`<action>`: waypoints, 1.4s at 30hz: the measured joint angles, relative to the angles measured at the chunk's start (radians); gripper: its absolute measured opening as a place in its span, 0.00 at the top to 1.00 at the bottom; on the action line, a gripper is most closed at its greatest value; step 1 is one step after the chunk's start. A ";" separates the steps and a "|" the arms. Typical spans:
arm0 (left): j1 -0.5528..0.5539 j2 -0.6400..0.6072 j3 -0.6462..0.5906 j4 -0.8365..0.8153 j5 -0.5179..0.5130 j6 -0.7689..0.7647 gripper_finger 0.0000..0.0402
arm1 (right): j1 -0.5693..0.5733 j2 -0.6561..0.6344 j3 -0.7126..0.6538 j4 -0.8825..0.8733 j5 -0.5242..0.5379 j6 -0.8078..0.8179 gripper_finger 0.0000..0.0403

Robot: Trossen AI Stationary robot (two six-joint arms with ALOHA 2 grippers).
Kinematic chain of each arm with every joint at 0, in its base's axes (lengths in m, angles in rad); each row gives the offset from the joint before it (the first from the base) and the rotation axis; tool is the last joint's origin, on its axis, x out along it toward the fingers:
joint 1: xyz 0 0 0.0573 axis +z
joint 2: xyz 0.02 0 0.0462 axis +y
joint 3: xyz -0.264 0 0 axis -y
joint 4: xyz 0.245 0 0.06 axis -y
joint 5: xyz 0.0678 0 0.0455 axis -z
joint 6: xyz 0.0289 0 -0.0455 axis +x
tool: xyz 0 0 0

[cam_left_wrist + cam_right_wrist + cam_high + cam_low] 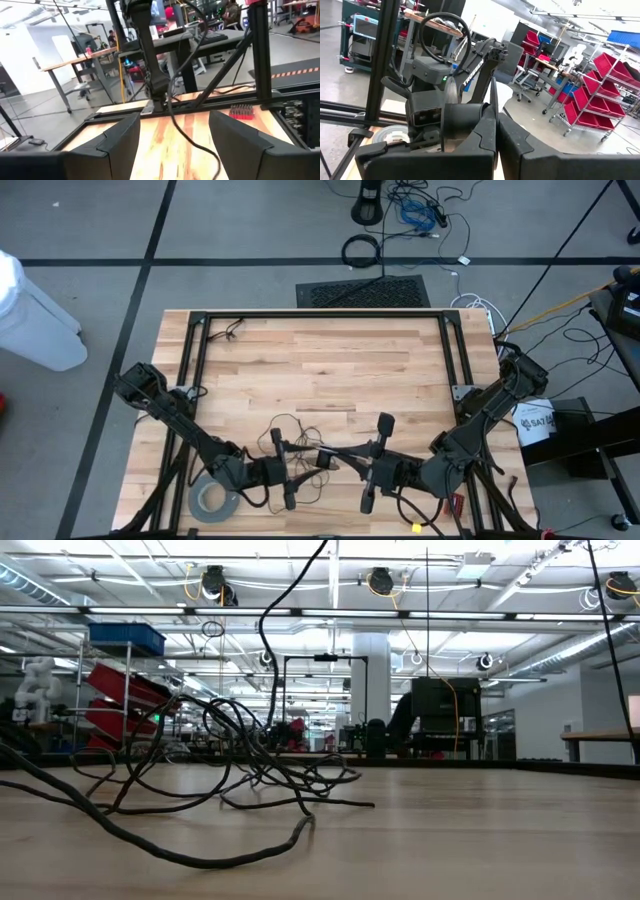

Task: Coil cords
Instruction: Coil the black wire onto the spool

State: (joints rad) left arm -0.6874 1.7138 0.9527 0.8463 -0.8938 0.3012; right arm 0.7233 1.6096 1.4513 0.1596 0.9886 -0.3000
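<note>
The cords, a thin dark tangle, lie loose on the wooden desk near its front edge, between the two arms. The left tool hovers at the tangle's left side with its fingers spread and a cord between them. The right tool sits just right of the tangle, clenched tight, its fingers pressed together. A grey tape roll lies at the near left corner.

The high view looks straight down on the whole table, while the low view sits at tabletop height, facing across it into the room. Each wrist view looks forward past its own fingers, the left wrist view sharing the table with both.
</note>
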 joint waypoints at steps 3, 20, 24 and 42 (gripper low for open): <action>0.001 0.000 0.000 0.000 0.014 -0.001 0.39 | 0.000 0.000 0.000 0.000 0.000 0.000 1.00; 0.025 0.000 0.000 -0.046 0.078 -0.060 0.57 | -0.002 0.000 0.000 -0.003 -0.024 0.011 1.00; 0.046 0.000 0.000 -0.093 0.084 -0.120 0.57 | -0.002 0.000 0.000 -0.004 -0.027 0.011 1.00; 0.037 0.000 0.000 -0.093 0.030 -0.084 0.97 | -0.002 0.000 0.000 -0.005 -0.026 0.010 1.00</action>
State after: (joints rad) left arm -0.6506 1.7138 0.9527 0.7536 -0.8641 0.2171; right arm 0.7216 1.6100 1.4513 0.1542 0.9624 -0.2901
